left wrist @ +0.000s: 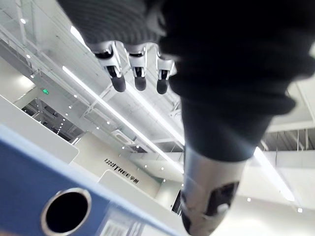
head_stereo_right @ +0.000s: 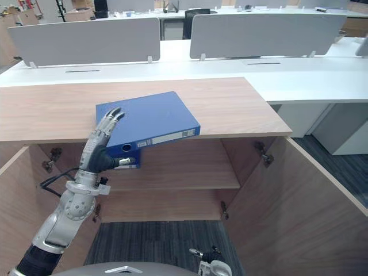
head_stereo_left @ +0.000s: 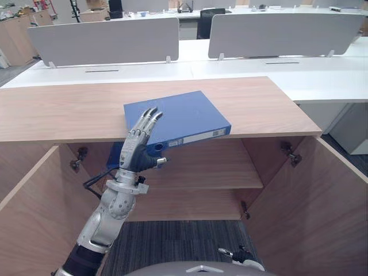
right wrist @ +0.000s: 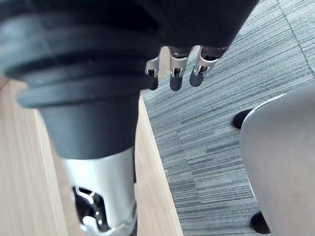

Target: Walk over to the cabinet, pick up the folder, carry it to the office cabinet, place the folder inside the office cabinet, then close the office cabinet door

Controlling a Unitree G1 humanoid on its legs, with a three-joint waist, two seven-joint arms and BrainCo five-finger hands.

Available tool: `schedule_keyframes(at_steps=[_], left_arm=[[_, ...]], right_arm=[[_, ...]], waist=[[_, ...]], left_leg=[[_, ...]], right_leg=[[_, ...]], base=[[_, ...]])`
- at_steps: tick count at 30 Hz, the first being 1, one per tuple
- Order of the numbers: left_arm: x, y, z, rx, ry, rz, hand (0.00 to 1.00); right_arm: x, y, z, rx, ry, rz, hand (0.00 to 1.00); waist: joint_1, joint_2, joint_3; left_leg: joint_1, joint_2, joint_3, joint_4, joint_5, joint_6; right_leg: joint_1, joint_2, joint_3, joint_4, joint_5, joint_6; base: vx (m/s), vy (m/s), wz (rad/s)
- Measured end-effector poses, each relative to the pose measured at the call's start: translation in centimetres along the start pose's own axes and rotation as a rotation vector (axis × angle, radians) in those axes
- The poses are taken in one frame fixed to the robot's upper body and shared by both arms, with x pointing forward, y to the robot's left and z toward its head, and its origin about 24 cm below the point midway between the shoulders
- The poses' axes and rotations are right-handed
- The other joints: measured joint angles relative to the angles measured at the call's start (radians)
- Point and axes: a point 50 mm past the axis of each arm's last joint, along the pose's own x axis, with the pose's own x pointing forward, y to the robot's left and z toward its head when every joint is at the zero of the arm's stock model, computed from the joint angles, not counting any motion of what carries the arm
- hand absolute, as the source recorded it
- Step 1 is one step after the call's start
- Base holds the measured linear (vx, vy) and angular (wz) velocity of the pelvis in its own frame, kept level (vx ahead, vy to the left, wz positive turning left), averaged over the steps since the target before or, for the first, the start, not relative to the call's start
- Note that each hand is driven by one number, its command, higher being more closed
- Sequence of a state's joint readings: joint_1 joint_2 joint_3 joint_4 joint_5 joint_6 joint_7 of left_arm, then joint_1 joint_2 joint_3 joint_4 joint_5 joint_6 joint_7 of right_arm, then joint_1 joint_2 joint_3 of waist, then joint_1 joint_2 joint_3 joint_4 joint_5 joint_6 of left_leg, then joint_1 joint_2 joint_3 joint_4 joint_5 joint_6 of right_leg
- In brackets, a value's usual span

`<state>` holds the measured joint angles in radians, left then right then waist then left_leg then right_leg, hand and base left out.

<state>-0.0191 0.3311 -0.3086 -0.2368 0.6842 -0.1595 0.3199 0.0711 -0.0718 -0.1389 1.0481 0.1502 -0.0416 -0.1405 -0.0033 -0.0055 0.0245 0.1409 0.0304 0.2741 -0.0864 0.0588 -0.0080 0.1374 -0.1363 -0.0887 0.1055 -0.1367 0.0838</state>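
A blue folder (head_stereo_left: 184,115) lies flat on the wooden cabinet top (head_stereo_left: 57,109), its near corner and labelled spine (head_stereo_right: 129,152) jutting past the front edge. My left hand (head_stereo_left: 138,150) is raised at that corner, open: straight fingers lie over the cover and the thumb reaches under the spine. In the left wrist view the fingers (left wrist: 139,73) and thumb (left wrist: 206,196) are extended beside the spine's round hole (left wrist: 66,212). My right hand (head_stereo_left: 244,257) hangs low near the carpet, its fingers (right wrist: 178,69) relaxed and holding nothing.
The cabinet stands open below the top, with a door swung out on the left (head_stereo_left: 29,218) and on the right (head_stereo_left: 322,207) and a shelf (head_stereo_left: 213,172) inside with another blue folder at its left. White desks with grey dividers (head_stereo_left: 103,40) run behind it.
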Motion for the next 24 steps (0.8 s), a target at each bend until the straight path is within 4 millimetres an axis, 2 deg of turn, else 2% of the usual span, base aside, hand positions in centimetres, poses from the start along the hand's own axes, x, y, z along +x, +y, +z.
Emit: schedule_keyframes(at_steps=[4, 9, 19, 20, 24], left_arm=[[0.8, -1.0, -0.1, 0.11, -0.04, -0.06, 0.0], [1.3, -2.1, -1.3, 0.252, -0.025, -0.119, 0.0], [1.0, -2.7, -2.9, 0.371, 0.044, -0.152, 0.0], [1.1, -2.6, -3.0, 0.375, 0.06, -0.137, 1.0], [1.0, -2.2, -3.4, 0.389, 0.102, -0.114, 1.0]], right_arm=[[0.0, 0.0, 0.0, 0.0, 0.002, -0.001, 0.0], [0.0, 0.1, 0.1, 0.002, -0.001, 0.001, 0.0], [0.0, -0.1, 0.0, 0.021, 0.004, -0.007, 0.0], [0.0, -0.1, 0.0, 0.022, 0.007, -0.007, 0.0], [0.0, -0.1, 0.0, 0.027, 0.007, -0.003, 0.0]], waist=[[-0.001, -0.003, 0.001], [-0.014, -0.004, 0.002], [-0.023, -0.016, 0.009], [-0.023, -0.018, 0.008], [-0.024, -0.018, 0.009]], left_leg=[[0.0, 0.0, -0.002, 0.0, -0.001, -0.001], [0.001, 0.001, -0.03, 0.0, -0.002, -0.002], [0.008, 0.001, -0.031, -0.001, -0.006, -0.006], [0.008, 0.001, -0.032, -0.001, -0.007, -0.007], [0.008, 0.003, -0.033, -0.001, -0.009, -0.009]], right_leg=[[0.003, 0.001, 0.005, -0.017, 0.005, -0.006], [0.011, 0.003, 0.012, -0.043, 0.019, -0.006], [0.033, 0.003, 0.004, -0.071, 0.031, -0.004], [0.034, 0.003, 0.002, -0.073, 0.031, -0.004], [0.036, 0.003, 0.0, -0.075, 0.031, -0.004]], base=[[0.02, 0.002, -0.05], [0.02, -0.007, -0.06], [0.0, 0.0, 0.0], [0.0, 0.0, 0.0], [0.0, 0.0, 0.0]])
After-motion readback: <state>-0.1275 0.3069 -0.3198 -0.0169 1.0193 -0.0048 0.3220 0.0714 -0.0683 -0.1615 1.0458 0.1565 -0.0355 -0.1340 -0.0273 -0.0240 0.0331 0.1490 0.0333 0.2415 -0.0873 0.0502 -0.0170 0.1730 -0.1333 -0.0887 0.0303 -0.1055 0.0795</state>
